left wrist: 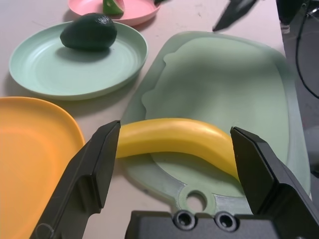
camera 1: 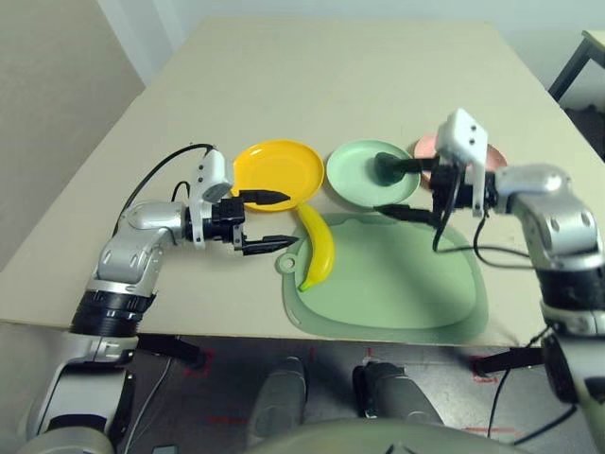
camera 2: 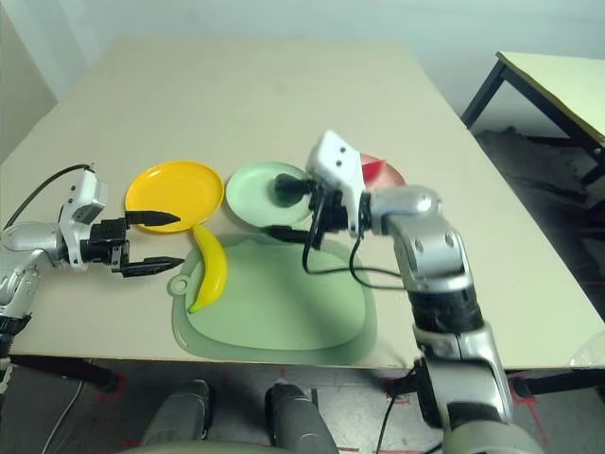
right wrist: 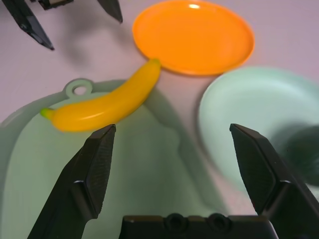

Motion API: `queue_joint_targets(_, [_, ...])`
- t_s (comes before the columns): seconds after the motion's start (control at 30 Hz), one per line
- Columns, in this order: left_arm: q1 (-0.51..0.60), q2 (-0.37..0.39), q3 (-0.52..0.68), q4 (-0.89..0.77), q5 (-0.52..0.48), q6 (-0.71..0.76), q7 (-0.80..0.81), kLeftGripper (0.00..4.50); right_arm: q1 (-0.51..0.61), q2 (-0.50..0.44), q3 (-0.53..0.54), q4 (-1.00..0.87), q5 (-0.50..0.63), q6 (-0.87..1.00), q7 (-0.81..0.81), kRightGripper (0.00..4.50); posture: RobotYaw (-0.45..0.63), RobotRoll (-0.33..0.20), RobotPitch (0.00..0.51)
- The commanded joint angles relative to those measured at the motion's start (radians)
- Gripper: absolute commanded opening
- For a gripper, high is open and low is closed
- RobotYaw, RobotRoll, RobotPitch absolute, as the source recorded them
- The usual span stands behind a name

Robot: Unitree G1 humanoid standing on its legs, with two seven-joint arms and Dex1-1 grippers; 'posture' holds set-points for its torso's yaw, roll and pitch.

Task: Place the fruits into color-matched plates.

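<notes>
The yellow banana (camera 1: pixel 319 248) lies on the left edge of the pale green mat (camera 1: pixel 397 284). My left gripper (camera 1: pixel 285 221) is open just left of it, level with the banana (left wrist: pixel 174 137) beyond its fingertips but not touching. Behind sits the bare yellow-orange plate (camera 1: pixel 277 170). The dark green avocado (camera 1: pixel 388 166) rests in the mint plate (camera 1: pixel 354 180). My right gripper (camera 1: pixel 386 186) hangs open over that plate's near rim. The pink plate (left wrist: pixel 134 12) holds the watermelon wedge (left wrist: pixel 112 6), mostly hidden behind my right wrist.
The mat's ring tab (left wrist: pixel 194 201) points toward my left gripper. Bare table stretches beyond the plates, with its front edge (camera 1: pixel 189 331) near. A second table (camera 2: pixel 558 85) stands off to the right.
</notes>
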Motion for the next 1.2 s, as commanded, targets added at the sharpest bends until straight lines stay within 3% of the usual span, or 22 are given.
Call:
queue_joint_targets(0.03, [-0.029,0.006,-0.022,0.010,0.021,-0.007,-0.020,4.50,0.071,0.027,-0.009,-0.024,0.043,-0.160,-0.015,4.48,0.05,0.000,0.133])
queue_joint_targets(0.2, [-0.092,0.011,-0.041,0.068,0.059,-0.056,-0.045,4.50,0.181,0.022,-0.005,-0.006,0.077,-0.376,0.040,4.48,0.05,0.000,0.134])
queue_joint_targets(0.33, [-0.169,0.045,-0.110,0.185,0.209,-0.305,-0.098,4.50,0.247,0.004,-0.015,0.007,0.146,-0.465,0.113,4.48,0.05,0.000,0.133])
queue_joint_targets(0.47, [-0.260,0.028,-0.159,0.287,0.274,-0.435,-0.141,4.50,0.283,-0.039,-0.011,0.052,0.173,-0.537,0.185,4.48,0.05,0.000,0.133])
queue_joint_targets(0.57, [-0.327,0.025,-0.233,0.392,0.378,-0.641,-0.172,4.50,0.298,-0.056,-0.016,0.089,0.178,-0.570,0.198,4.48,0.05,0.000,0.131])
queue_joint_targets(0.9, [-0.575,-0.151,-0.419,0.675,0.557,-1.030,-0.191,4.50,0.368,-0.071,-0.041,0.088,0.223,-0.556,0.143,4.48,-0.01,0.000,0.137])
queue_joint_targets(1.2, [-0.673,-0.251,-0.489,0.888,0.640,-1.092,-0.189,4.50,0.408,-0.082,-0.060,0.016,0.248,-0.524,0.071,4.48,-0.07,0.000,0.137])
